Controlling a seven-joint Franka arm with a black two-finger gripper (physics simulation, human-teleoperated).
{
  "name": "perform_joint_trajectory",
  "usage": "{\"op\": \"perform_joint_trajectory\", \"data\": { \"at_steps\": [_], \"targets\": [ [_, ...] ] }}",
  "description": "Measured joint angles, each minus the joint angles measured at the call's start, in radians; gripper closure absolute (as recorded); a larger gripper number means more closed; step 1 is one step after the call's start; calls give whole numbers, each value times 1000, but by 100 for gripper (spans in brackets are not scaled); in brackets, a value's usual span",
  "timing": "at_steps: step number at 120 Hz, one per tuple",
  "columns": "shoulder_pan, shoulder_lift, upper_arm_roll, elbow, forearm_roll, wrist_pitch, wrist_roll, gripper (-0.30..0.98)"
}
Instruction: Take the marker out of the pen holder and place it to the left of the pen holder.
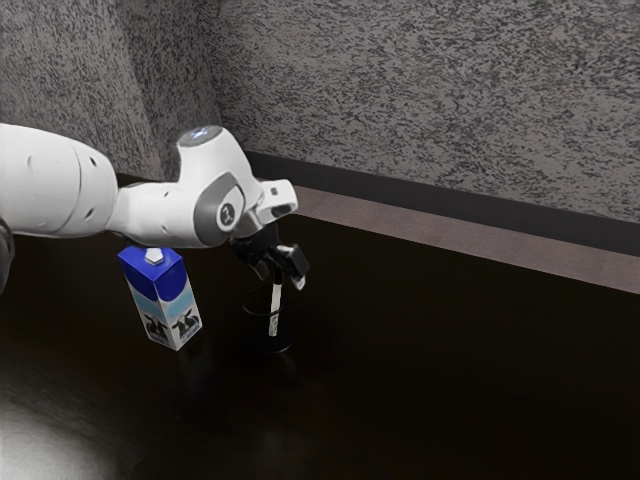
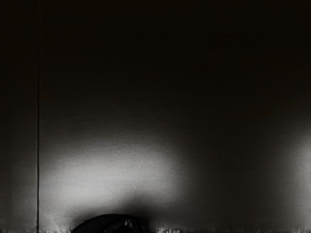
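My black gripper point(image 1: 281, 277) is over the pen holder in the exterior view, tilted, its two fingers apart. The white marker point(image 1: 275, 310) stands nearly upright inside the dark pen holder point(image 1: 280, 346), and its dark upper end reaches up to the level of the fingertips, between them as seen from this side. Neither finger visibly presses on it. The holder's thin round rim lies just below the hand. At the lower edge of the wrist view is a dark curved shape point(image 2: 104, 223), possibly part of the holder.
A blue and white milk carton point(image 1: 165, 300) stands a short way from the holder, toward the exterior view's left. The dark, shiny table point(image 1: 450, 370) extends to the exterior view's right, with a grey wall behind.
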Motion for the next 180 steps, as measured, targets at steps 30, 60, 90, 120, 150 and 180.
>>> {"op": "perform_joint_trajectory", "data": {
  "at_steps": [30,60,90,120,150,180],
  "targets": [
    [1,8,-1,9,119,-2,-91,29],
    [1,8,1,7,138,-3,-147,62],
    [1,7,2,7,156,-5,-188,75],
    [0,-90,41,37,190,-94,-225,78],
    [61,-86,44,256,206,-242,-256,79],
    [315,118,42,372,228,-296,-317,79]
  ]
}}
